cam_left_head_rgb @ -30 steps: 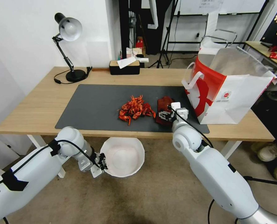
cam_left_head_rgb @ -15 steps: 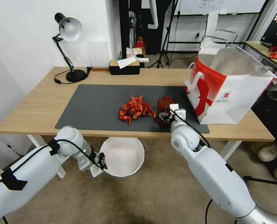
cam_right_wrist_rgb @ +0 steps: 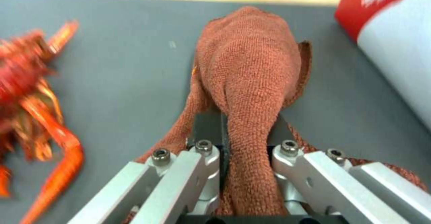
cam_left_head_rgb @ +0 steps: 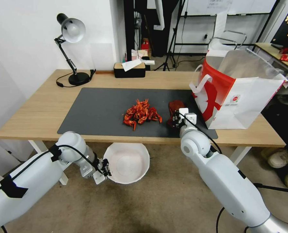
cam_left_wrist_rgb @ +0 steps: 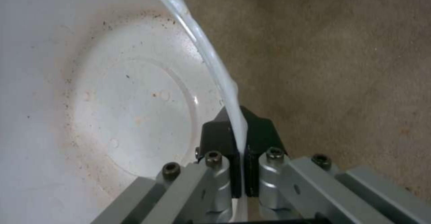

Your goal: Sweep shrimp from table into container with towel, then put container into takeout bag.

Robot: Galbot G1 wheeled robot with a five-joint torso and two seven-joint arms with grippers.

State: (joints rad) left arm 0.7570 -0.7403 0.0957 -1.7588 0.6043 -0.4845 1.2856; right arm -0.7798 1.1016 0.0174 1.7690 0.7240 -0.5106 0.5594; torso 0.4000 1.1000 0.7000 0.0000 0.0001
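Since half a second ago the right gripper (cam_left_head_rgb: 176,118) has shifted right, away from the shrimp (cam_left_head_rgb: 141,113), and the rust-brown towel (cam_right_wrist_rgb: 251,72) pinched between its jaws is now bunched up over the grey mat (cam_left_head_rgb: 98,110), between the pile and the takeout bag (cam_left_head_rgb: 238,87). Left gripper (cam_left_wrist_rgb: 240,150) is unchanged, clamped on the rim of the white container (cam_left_head_rgb: 127,163), held below the table (cam_left_head_rgb: 37,113) edge under the shrimp.
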